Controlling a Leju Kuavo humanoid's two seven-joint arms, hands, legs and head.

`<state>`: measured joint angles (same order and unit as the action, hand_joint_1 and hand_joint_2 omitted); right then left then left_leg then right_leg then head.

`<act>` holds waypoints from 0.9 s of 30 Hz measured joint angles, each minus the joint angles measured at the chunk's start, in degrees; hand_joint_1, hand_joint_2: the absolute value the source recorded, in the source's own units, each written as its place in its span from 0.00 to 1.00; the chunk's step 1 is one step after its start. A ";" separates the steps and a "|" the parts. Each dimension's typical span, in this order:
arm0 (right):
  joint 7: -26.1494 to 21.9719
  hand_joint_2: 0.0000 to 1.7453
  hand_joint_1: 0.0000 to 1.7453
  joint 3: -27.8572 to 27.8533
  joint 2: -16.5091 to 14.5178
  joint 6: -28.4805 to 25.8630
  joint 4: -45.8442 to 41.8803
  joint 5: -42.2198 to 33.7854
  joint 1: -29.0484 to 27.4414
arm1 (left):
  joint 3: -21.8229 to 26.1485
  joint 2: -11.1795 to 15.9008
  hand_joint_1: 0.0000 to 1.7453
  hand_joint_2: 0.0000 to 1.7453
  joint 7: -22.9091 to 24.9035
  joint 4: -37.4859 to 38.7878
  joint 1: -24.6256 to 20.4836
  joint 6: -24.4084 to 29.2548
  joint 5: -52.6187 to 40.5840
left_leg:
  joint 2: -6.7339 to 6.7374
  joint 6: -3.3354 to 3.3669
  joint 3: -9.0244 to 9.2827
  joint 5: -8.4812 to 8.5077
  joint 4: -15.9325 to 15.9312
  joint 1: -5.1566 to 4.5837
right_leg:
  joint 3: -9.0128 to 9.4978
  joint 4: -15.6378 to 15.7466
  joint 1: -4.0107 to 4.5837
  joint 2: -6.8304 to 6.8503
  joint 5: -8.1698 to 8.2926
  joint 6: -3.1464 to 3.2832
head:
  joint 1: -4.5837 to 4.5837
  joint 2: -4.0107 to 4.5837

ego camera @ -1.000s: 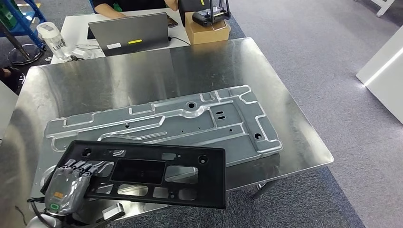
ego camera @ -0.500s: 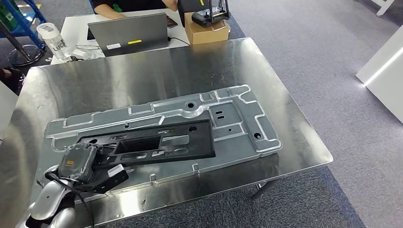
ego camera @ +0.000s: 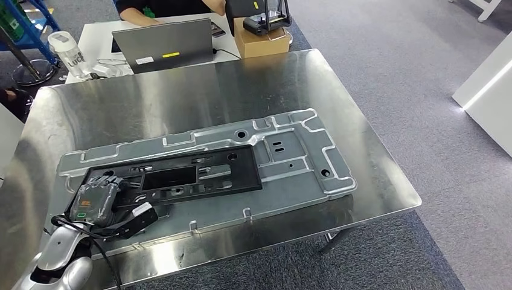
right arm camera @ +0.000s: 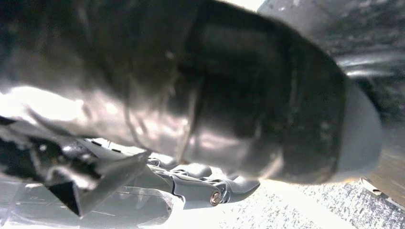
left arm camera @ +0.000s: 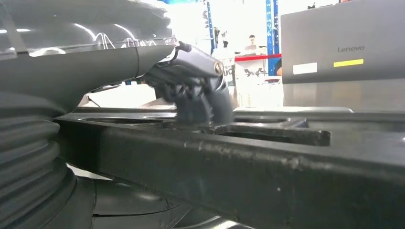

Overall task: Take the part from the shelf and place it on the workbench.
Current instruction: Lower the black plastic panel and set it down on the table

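Left hand [ego camera: 96,199] covers the near-left end of the black part [ego camera: 181,178], so that end's outline is hidden in the head view. In the left wrist view the dark fingers [left arm camera: 198,100] curl down over the part's top face while the thick grey thumb [left arm camera: 71,64] lies along it; the part's edge [left arm camera: 239,157] runs between them, so the hand grips the part. The underside of the grasp is blocked by the part itself.

Right wrist view is blown out and blurry: the dark thumb [right arm camera: 267,109] fills most of it, light grey fingers [right arm camera: 210,186] reach out beneath it with nothing seen in them, and whether the right hand is spread or curled can't be told.

The part is a flat black plastic frame, long and rectangular, with one big rectangular solid-floored recess plus smaller slots and round holes. It lies flat on a stamped silver metal panel [ego camera: 302,157], ribbed, with notched edges and holes, which sits on the shiny brushed-metal workbench [ego camera: 181,96]. The part occupies the panel's left-centre, toward the workbench's near-left corner, long side roughly along the near edge.

Left arm [ego camera: 57,260] is silver, coming up from the near-left corner, wrist bent, with the back of the hand up.

Beyond the far edge, cut off: a grey laptop [ego camera: 163,42], a cardboard box [ego camera: 262,39], a clear bottle [ego camera: 66,48], and a person's arm [ego camera: 139,12].
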<state>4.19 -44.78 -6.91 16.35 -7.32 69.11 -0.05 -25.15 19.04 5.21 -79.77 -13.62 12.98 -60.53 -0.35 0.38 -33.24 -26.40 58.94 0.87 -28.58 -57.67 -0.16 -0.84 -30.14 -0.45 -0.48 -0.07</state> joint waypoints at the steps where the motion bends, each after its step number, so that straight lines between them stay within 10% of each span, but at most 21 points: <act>1: 0.03 0.00 0.00 0.00 0.00 0.00 0.00 0.00 0.00 | 0.06 0.00 0.00 1.00 0.05 0.04 0.06 -0.01 -0.04 | 0.00 0.00 0.00 0.00 0.00 0.00 | 0.00 0.00 0.00 0.00 0.00 0.00 | 0.00 0.00; 2: 0.11 0.00 0.00 0.00 0.00 0.00 0.00 0.00 0.00 | 0.12 0.00 0.00 1.00 0.14 0.09 0.10 -0.07 -0.11 | 0.00 0.00 0.00 0.00 0.00 0.00 | 0.00 0.00 0.00 0.00 0.00 0.00 | 0.00 0.00; 6: 0.40 0.00 0.00 0.00 -0.01 0.00 0.00 0.03 0.02 | 0.27 0.11 0.00 0.00 0.79 0.16 0.31 -1.72 -0.27 | 0.00 0.00 0.01 0.00 0.00 0.00 | 0.00 -0.01 0.00 0.00 0.00 0.00 | 0.00 0.00; 27: -1.16 0.00 0.00 -0.11 -0.03 -0.07 0.01 -0.01 -0.19 | 1.18 0.89 0.00 0.00 0.23 -20.00 12.37 8.01 -7.32 | 0.06 1.25 0.12 -0.17 -0.38 -0.18 | 0.09 0.08 -0.66 0.01 -0.46 -0.98 | -0.01 0.00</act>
<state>3.03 -44.90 -6.94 16.28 -7.31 69.10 -0.24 -23.97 19.92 5.44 -99.77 -1.25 20.99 -67.85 -0.28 1.63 -33.12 -26.57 58.56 0.69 -28.49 -57.59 -0.82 -0.83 -30.60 -1.43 -0.49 -0.07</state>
